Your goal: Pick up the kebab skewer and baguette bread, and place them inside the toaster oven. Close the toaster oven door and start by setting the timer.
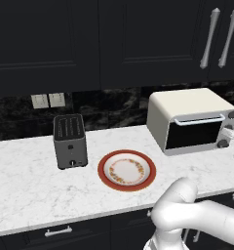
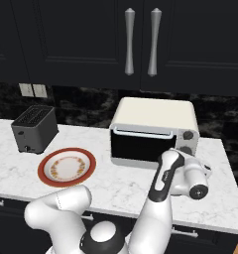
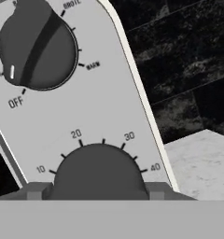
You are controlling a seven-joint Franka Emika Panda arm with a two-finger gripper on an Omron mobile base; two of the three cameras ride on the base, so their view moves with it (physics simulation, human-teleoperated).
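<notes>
Toaster oven [image 1: 187, 119] stands at the right of the marble surface [image 1: 31, 176] in the left base view, its dark glass toaster oven door [image 1: 193, 135] shut, silver handle along the top. In the hand view the tool [image 3: 99, 195] sits at the bottom centre, its two tips on either side of the lower timer knob [image 3: 99, 172], jaws apart with the knob between them; whether they press it I cannot tell. Upper left there, the mode knob [image 3: 37, 44] points toward TOAST. Left of the oven lie a red-rimmed plate [image 1: 126, 170] and a dark slot toaster [image 1: 69, 140]
</notes>
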